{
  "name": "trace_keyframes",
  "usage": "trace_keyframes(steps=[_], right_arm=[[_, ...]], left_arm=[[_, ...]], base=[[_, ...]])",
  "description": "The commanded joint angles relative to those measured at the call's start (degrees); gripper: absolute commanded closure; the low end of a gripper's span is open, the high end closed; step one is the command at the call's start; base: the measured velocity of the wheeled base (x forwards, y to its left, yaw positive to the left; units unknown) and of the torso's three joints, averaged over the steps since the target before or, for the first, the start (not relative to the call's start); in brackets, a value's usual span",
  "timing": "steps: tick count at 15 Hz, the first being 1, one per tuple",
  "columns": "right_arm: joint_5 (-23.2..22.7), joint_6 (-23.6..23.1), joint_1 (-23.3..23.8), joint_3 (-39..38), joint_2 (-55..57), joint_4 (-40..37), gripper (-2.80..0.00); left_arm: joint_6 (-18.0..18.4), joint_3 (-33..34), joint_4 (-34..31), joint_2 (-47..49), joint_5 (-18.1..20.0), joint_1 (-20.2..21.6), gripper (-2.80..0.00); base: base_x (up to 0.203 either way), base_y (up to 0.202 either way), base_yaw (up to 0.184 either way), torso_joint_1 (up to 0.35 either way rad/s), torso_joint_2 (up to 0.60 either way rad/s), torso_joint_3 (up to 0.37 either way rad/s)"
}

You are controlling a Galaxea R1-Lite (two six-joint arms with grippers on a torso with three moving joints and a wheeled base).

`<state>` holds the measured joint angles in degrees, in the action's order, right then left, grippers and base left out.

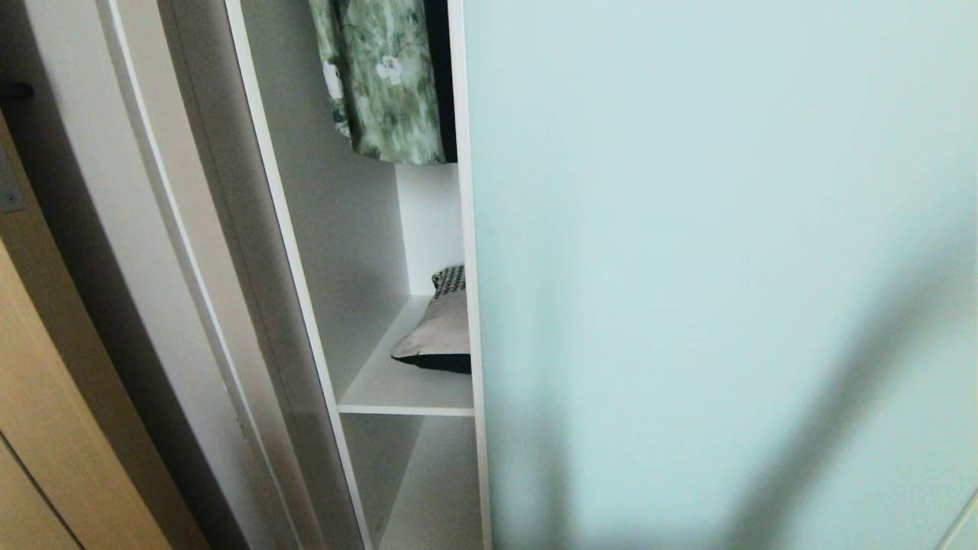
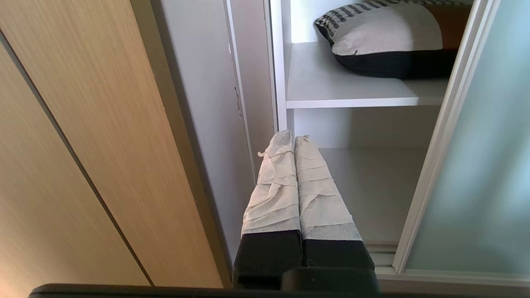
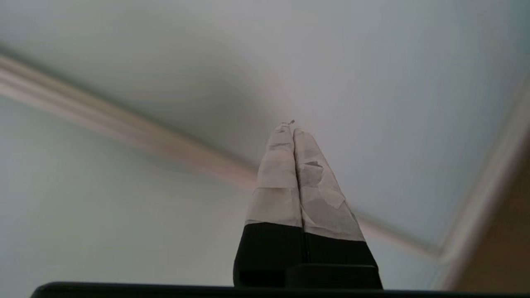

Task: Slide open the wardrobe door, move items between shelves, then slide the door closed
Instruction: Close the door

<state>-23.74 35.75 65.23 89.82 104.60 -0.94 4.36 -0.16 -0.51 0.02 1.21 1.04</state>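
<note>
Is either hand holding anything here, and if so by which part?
Nothing is held. The left hand and right hand are both shut and empty; the cushion lies untouched on its shelf.

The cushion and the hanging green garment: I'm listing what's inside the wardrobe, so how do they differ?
The cushion lies flat on a white shelf; the green garment hangs above it. The cushion shows beige-grey fabric, a houndstooth strip and a dark underside; the garment is green with white flowers. Both sit in the open gap, partly hidden behind the frosted sliding door.
</note>
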Motion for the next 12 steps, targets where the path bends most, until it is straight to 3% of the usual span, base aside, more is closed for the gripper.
trace_keyframes(steps=[1, 5, 7, 12], right_arm=[[-9.90, 3.59, -0.40, 3.78, 5.79, -1.93, 0.00], [-23.21, 10.14, -0.96, 13.82, 11.43, -9.45, 0.00], [-24.88, 12.84, -0.98, 17.85, 14.58, -10.86, 0.00], [-26.49, 14.08, -2.23, 20.51, 19.61, -11.36, 0.00]], left_arm=[[0.03, 0.03, -0.02, 0.06, 0.02, 0.02, 0.00], [0.03, -0.01, -0.02, 0.13, -0.04, 0.02, 0.00], [0.03, 0.06, -0.02, 0.06, 0.02, 0.02, 0.00], [0.03, -0.02, -0.02, 0.12, -0.04, 0.02, 0.00]], base=[[0.000, 0.000, 0.000, 0.000, 0.00, 0.000], [0.000, 0.000, 0.000, 0.000, 0.00, 0.000], [0.000, 0.000, 0.000, 0.000, 0.00, 0.000], [0.000, 0.000, 0.000, 0.000, 0.00, 0.000]])
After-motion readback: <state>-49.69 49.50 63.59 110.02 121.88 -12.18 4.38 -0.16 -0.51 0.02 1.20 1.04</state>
